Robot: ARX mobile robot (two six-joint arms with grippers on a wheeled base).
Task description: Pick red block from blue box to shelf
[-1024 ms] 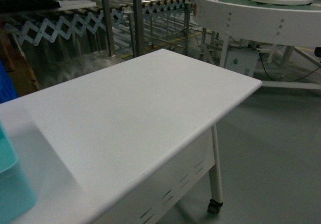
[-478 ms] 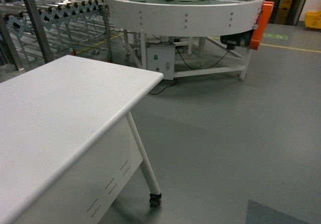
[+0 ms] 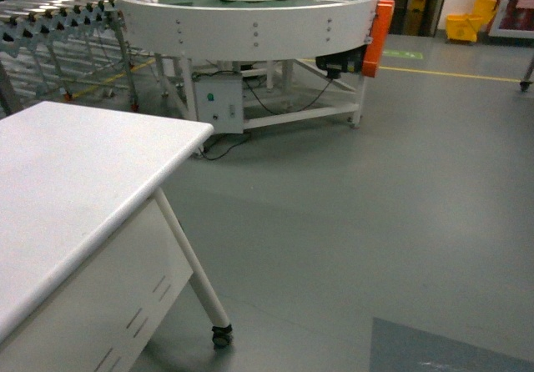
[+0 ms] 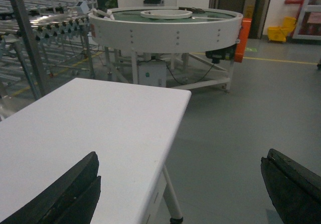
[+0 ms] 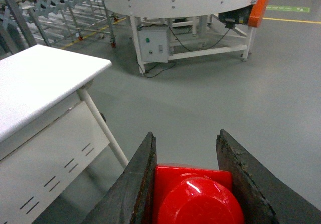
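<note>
Head view shows white table (image 3: 75, 188), grey floor (image 3: 375, 222); right fingers (image 5: 138, 184) clamp red block (image 5: 193, 196), left fingers (image 4: 70, 194) spread.

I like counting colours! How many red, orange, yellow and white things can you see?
Red: 2, red block in the right gripper, red-framed cabinet with its pipe
Orange: 1, guard
Yellow: 1, mop bucket
White: 2, table, round conveyor
Total: 6

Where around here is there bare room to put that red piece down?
The white table top is bare from its rounded corner back toward the roller racks. The grey floor between the table and the round conveyor is open. Cables and a control box crowd the space under that conveyor.
</note>
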